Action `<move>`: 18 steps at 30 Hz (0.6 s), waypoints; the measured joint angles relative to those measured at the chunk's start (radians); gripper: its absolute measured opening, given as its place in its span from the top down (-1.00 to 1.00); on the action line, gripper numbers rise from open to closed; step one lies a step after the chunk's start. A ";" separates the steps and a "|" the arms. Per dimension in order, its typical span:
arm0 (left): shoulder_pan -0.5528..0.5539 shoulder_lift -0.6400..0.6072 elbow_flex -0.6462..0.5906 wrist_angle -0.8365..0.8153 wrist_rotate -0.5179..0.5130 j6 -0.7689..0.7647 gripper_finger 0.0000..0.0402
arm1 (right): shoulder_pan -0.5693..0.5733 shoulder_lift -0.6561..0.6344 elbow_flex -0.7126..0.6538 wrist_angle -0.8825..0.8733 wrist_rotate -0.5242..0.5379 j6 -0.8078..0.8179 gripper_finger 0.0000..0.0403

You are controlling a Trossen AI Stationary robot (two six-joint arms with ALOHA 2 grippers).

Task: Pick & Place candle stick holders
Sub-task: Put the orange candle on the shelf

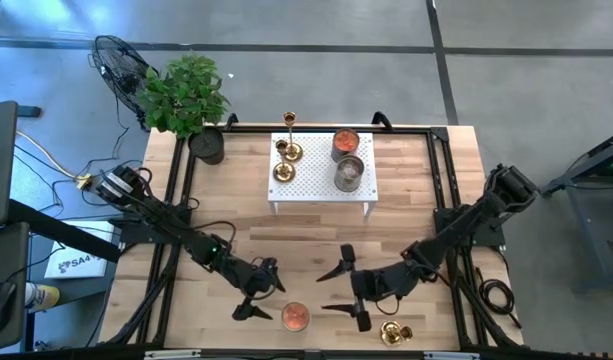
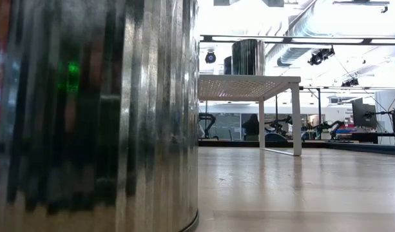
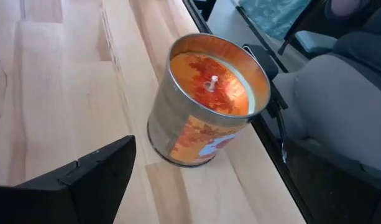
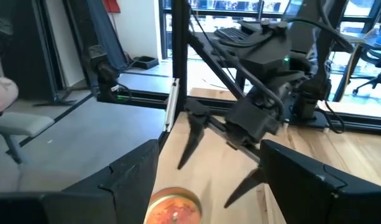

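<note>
Wooden table (image 1: 406, 200): both claws spread, empty, flanking candle tin (image 1: 295, 317); left gripper (image 1: 256, 292), right gripper (image 1: 344, 291); risk: right elbow sweeps brass candle stick holder (image 1: 391, 331) off near edge

Between the two black end effectors, the left end effector (image 1: 258, 292) and the right end effector (image 1: 348, 290), stands a tin candle (image 1: 295, 317) with orange wax mottled red, a shiny metal wall and an orange-and-blue label. Just beside the right end effector a gold-brass candle stick holder (image 1: 393, 332) gleams. Well ahead of both, the white perforated stand (image 1: 322, 190) carries two more gold candle stick holders (image 1: 285, 160), a red-orange candle tin (image 1: 345, 142) and a grey metal tin (image 1: 349, 172). The worktop (image 1: 406, 220) is pale wood with black framing.
</note>
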 joint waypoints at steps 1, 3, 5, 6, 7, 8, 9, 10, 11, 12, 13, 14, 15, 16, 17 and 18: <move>0.000 0.000 0.000 0.000 0.000 -0.001 -0.99 | 0.003 0.000 0.000 0.000 0.003 -0.002 -0.37; 0.000 0.000 0.000 -0.003 0.002 -0.006 -0.99 | 0.006 0.000 0.000 0.000 0.006 -0.002 -0.37; 0.000 0.000 0.000 0.000 0.014 -0.025 -0.99 | 0.007 0.000 0.000 0.005 0.009 -0.002 -0.37; 0.000 0.000 0.000 0.002 0.017 -0.030 -0.99 | 0.007 0.000 0.000 0.008 0.009 -0.002 -0.37; 0.000 0.000 0.000 0.003 0.022 -0.035 -0.99 | 0.007 0.000 0.000 0.013 0.009 -0.002 -0.37; 0.000 0.000 0.000 0.003 0.028 -0.043 -0.99 | 0.007 0.000 0.000 0.018 0.008 -0.002 -0.37; 0.000 0.000 0.000 0.003 0.042 -0.055 -0.99 | 0.007 0.000 0.000 0.023 0.008 -0.002 -0.37; 0.000 0.000 0.000 0.003 0.050 -0.068 -0.99 | 0.007 0.000 0.000 0.030 0.008 -0.002 -0.37; 0.000 0.000 0.000 0.004 0.053 -0.077 -0.99 | 0.007 0.000 0.000 0.038 0.008 -0.002 -0.37; -0.002 0.000 0.000 0.004 0.053 -0.080 -0.99 | 0.007 0.000 0.000 0.045 0.008 -0.006 -0.37; -0.004 0.000 0.000 0.003 0.053 -0.081 -0.99 | 0.007 0.000 0.000 0.048 0.008 -0.011 -0.37; -0.008 0.000 0.000 0.004 0.051 -0.081 -0.99 | 0.007 0.000 0.000 0.051 0.008 -0.018 -0.37; -0.009 0.000 0.000 0.005 0.047 -0.081 -0.99 | 0.007 0.000 0.000 0.052 0.008 -0.024 -0.37; -0.009 0.000 0.000 0.005 0.044 -0.081 -0.99 | 0.007 0.000 0.000 0.052 0.008 -0.026 -0.37; -0.010 0.000 0.000 0.003 0.043 -0.079 -0.99 | 0.007 0.000 0.000 0.052 0.008 -0.027 -0.37; -0.010 0.000 0.000 0.004 0.041 -0.067 -0.99 | 0.007 0.000 0.000 0.052 0.008 -0.027 -0.37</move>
